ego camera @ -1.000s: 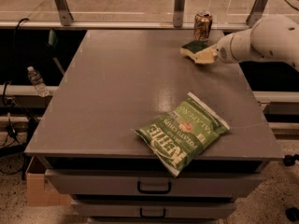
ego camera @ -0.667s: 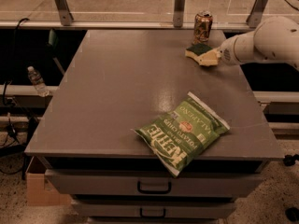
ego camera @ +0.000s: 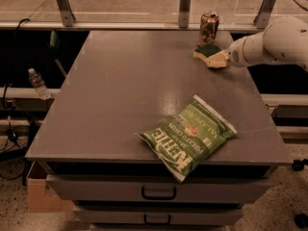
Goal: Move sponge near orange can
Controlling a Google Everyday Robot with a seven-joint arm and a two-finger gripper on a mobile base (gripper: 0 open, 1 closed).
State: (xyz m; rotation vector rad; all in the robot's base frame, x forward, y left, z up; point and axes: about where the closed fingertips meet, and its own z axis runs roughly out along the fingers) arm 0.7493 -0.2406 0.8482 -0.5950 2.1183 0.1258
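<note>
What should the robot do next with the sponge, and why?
Probably leave the sponge where it is and back the gripper away to the right. The sponge appears to lie just in front of the orange can, near the table's far right corner, with the gripper against its right edge.

A smooth, rounded white arm [ego camera: 281, 41] narrows to a pale cream gripper [ego camera: 224, 58] at the far right of the table [ego camera: 120, 90].

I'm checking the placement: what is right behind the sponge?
The orange can stands upright just behind the sponge, near the table's far edge. The claw is at the sponge's right end. The sponge covers the can's base, so contact cannot be judged.
</note>
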